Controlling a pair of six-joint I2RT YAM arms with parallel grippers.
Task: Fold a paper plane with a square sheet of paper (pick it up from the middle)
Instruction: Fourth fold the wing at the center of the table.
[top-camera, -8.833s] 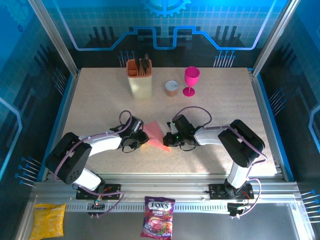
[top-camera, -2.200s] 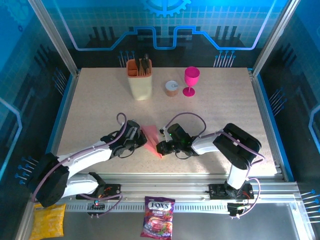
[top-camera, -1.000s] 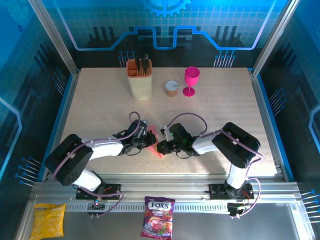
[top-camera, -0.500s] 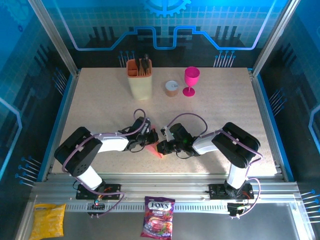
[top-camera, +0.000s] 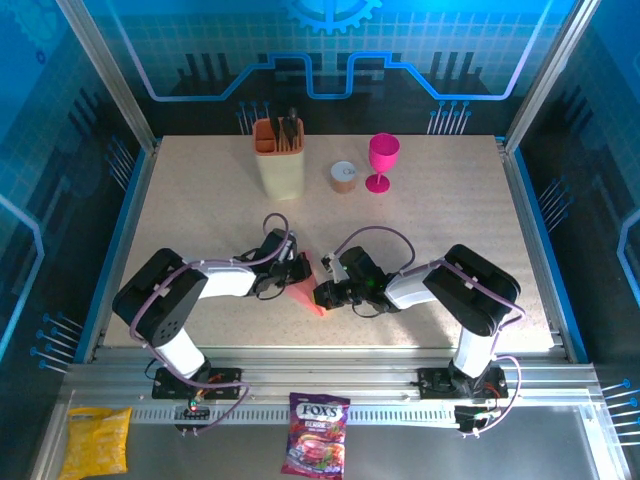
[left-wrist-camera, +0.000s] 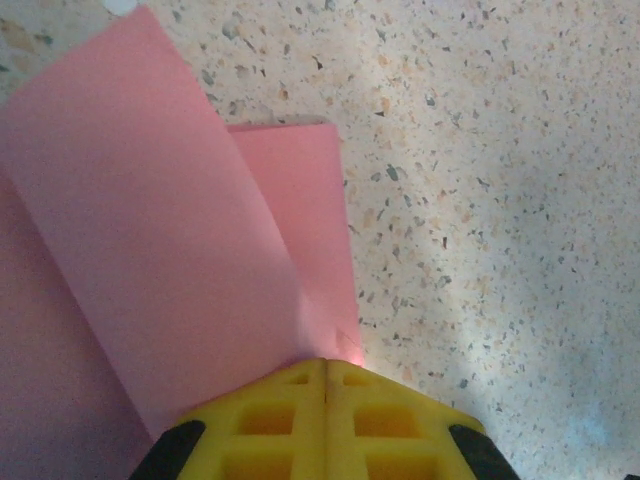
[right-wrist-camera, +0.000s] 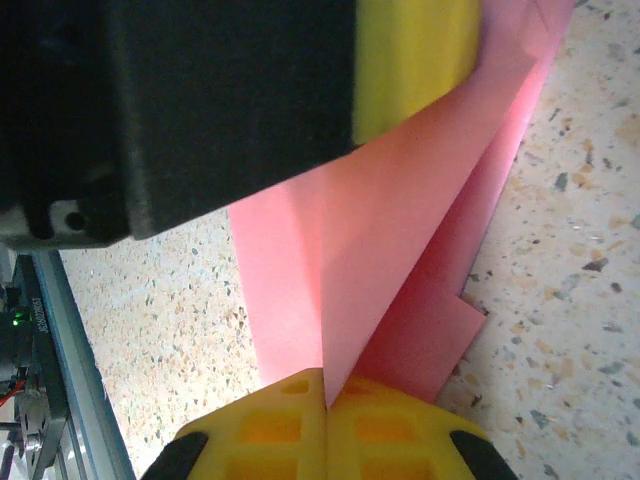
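The salmon-pink sheet of paper (top-camera: 309, 294) lies partly folded on the speckled table between my two grippers, near the front middle. My right gripper (top-camera: 322, 294) is shut on it: in the right wrist view a raised flap of the paper (right-wrist-camera: 400, 250) runs into the seam between the yellow fingers (right-wrist-camera: 325, 388). My left gripper (top-camera: 299, 272) is shut, its joined yellow tips (left-wrist-camera: 325, 362) resting against the paper's folded layers (left-wrist-camera: 150, 230), with no paper seen between them. The left gripper's yellow finger (right-wrist-camera: 410, 60) hangs over the flap.
At the back stand a cream holder with orange insert and utensils (top-camera: 280, 160), a small round tub (top-camera: 343, 176) and a magenta goblet (top-camera: 381, 160). A candy bag (top-camera: 316, 432) and a yellow bag (top-camera: 95, 440) lie in front of the rail.
My left gripper has slid right and in over the paper's left side, its arm folding closer. The right gripper has moved a little left and toward the front, still holding the flap.
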